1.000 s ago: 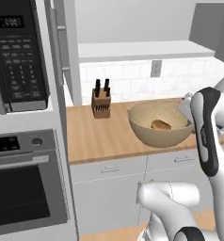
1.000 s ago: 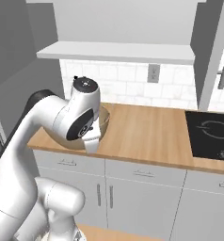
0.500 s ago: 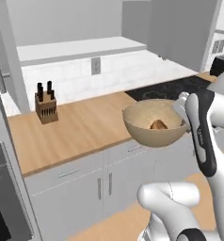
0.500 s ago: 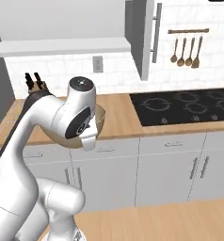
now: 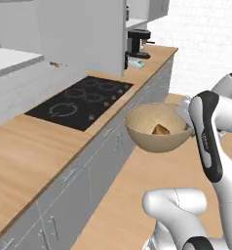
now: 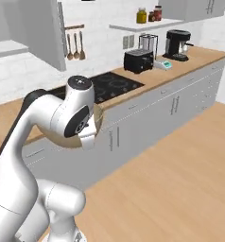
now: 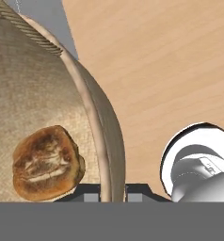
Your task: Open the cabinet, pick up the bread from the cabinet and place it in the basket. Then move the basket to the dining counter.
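Running along the left, the wooden worktop with its black hob lies beside the tan basket, held in the air over the floor by the gripper pinching its rim, the bread resting inside

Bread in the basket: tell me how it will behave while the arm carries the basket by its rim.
The bread lies loose on the basket's curved inside, so it could slide or roll if the basket tilts. The high wall should probably keep it in. The gripper pinches one side of the rim only, so the basket may sag or swing.
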You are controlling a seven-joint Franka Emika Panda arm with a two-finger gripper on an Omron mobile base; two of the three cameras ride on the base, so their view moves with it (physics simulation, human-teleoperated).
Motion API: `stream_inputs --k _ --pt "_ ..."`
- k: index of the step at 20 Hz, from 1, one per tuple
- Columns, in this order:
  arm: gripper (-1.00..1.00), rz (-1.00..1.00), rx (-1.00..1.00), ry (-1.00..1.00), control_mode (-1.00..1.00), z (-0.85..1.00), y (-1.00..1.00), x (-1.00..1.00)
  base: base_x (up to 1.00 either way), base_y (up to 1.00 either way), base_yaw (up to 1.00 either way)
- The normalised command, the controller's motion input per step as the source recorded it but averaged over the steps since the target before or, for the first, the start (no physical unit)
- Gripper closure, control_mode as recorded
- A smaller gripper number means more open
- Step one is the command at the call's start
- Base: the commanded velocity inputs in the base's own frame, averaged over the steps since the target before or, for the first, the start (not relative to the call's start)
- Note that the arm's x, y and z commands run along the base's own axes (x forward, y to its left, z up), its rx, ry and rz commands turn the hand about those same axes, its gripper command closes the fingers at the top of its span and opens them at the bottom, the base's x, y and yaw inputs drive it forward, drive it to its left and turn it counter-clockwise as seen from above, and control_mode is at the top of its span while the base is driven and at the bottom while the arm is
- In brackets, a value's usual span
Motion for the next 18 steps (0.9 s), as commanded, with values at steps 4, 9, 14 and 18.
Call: stream_inputs --k 4,9,14,18 --pt "1.00 0.00 0.00 0.00 1.00 0.00 0.00 0.00 0.00 -0.19 -0.93" --pt "1.00 0.00 0.00 0.00 1.00 0.00 0.00 0.00 0.00 -0.13 -0.93" --pt "1.00 0.00 0.00 0.00 1.00 0.00 0.00 0.00 0.00 0.00 -0.98" --pt "1.00 0.00 0.00 0.00 1.00 0.00 0.00 0.00 0.00 0.00 -1.00"
